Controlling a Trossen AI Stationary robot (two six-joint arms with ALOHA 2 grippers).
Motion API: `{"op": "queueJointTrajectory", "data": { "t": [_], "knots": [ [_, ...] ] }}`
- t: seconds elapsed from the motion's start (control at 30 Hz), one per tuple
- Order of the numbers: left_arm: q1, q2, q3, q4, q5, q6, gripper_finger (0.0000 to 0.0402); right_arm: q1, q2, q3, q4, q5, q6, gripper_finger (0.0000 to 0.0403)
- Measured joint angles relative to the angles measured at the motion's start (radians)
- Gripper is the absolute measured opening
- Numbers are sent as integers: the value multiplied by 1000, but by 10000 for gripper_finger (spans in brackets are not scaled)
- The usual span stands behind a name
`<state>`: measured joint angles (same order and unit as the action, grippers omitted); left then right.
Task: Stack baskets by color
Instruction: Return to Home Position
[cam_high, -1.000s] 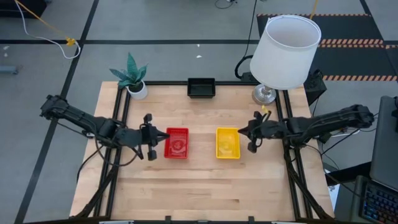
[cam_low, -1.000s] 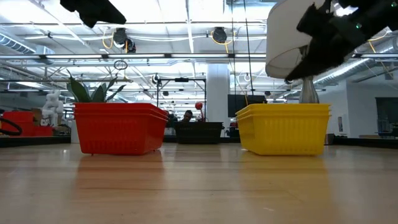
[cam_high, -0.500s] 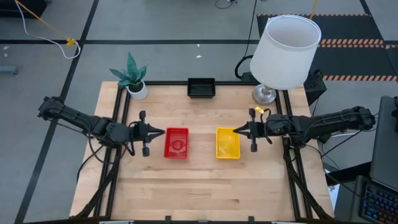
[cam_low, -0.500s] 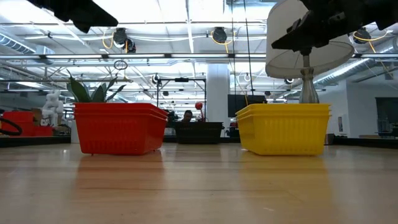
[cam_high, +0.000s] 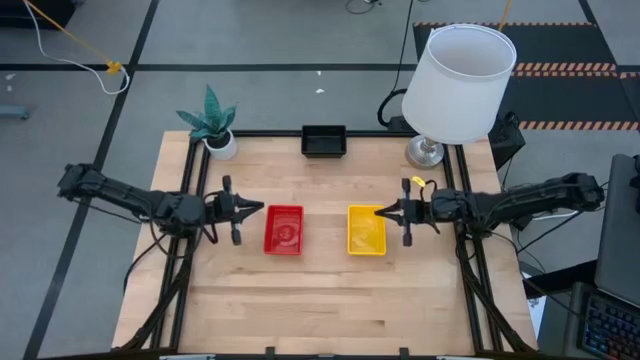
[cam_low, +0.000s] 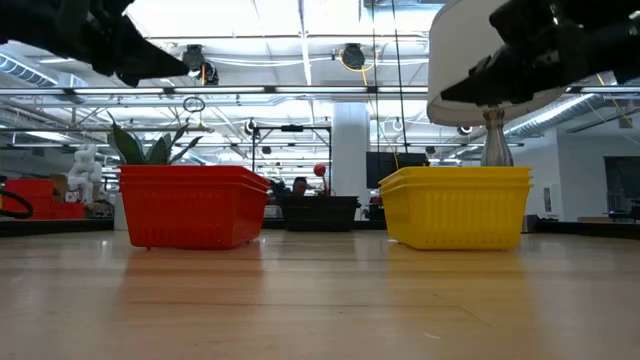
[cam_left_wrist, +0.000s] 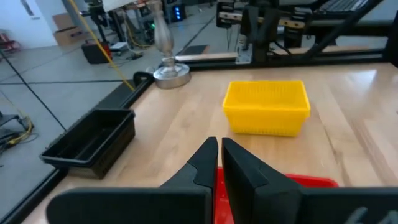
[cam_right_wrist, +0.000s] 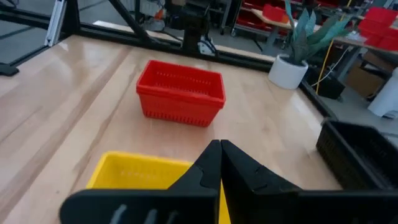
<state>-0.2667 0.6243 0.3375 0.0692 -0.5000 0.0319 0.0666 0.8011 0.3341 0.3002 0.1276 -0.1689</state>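
Note:
A stack of nested red baskets (cam_high: 284, 229) stands on the table left of centre, and a stack of nested yellow baskets (cam_high: 366, 230) right of centre; both rest on their bottoms (cam_low: 190, 206) (cam_low: 458, 206). A black basket (cam_high: 323, 141) sits at the far edge. My left gripper (cam_high: 262, 208) hovers shut just left of the red stack, above its rim, pointing at it (cam_left_wrist: 217, 144). My right gripper (cam_high: 378, 211) hovers shut over the yellow stack's right edge, pointing left (cam_right_wrist: 219, 146). Neither gripper has anything between its fingers.
A white lamp (cam_high: 458, 85) stands at the far right corner and a small potted plant (cam_high: 218, 140) at the far left corner. Bare wood lies between the two stacks and along the whole near half of the table (cam_high: 320, 300).
My left gripper has drawn back toward the table's left edge and come down, tipping up to nearly level. My right gripper has rolled and levelled out while staying at the yellow stack's right edge. Both stay shut. The baskets have not moved.

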Motion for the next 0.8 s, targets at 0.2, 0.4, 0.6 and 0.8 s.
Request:
{"op": "queueJointTrajectory", "data": {
  "t": [0.2,0.4,0.6,0.8],
  "knots": [
    [22,3,-19,4,28,-24,26,0,-72,-91,31,-1,48,0],
    [22,3,-20,13,28,-20,26,0,-185,-149,32,-2,30,0],
    [22,3,-20,17,28,-11,26,0,-278,-188,16,-20,5,0],
    [22,3,-20,17,28,-10,26,1,-363,-223,8,-29,0,0]
  ]
}}
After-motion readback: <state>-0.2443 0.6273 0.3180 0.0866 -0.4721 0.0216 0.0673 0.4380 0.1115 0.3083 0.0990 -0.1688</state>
